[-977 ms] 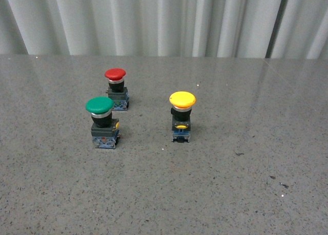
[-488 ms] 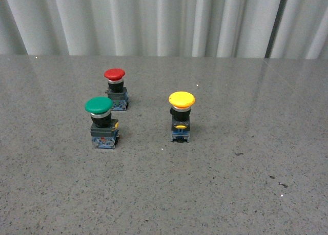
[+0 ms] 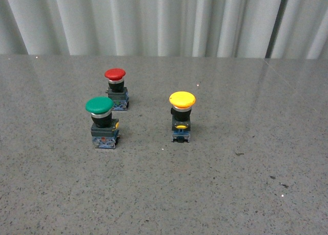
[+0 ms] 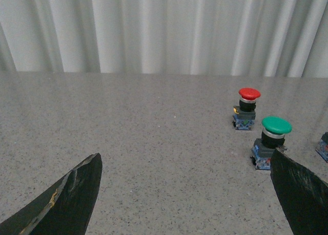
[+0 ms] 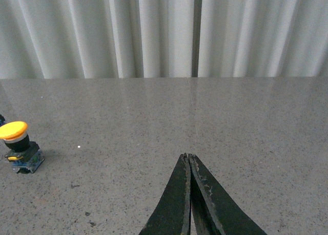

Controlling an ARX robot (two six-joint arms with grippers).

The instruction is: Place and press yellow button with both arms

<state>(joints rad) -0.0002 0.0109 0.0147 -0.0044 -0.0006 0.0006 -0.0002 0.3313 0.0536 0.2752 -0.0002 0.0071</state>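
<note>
The yellow button (image 3: pixel 182 117) stands upright on the grey table, right of centre in the front view. It also shows in the right wrist view (image 5: pixel 18 145), far from my right gripper (image 5: pixel 188 156), which is shut and empty. My left gripper (image 4: pixel 187 163) is open and empty, its fingers (image 4: pixel 72 196) wide apart above the table. In the left wrist view only a sliver of the yellow button's blue base (image 4: pixel 324 147) shows at the frame's edge. Neither arm shows in the front view.
A green-capped button (image 3: pixel 102 122) stands at the left front, with a red-capped button (image 3: pixel 116 88) behind it. Both show in the left wrist view, green (image 4: pixel 270 140) and red (image 4: pixel 247 108). A white pleated curtain (image 3: pixel 164 20) hangs behind the speckled table (image 3: pixel 205 194).
</note>
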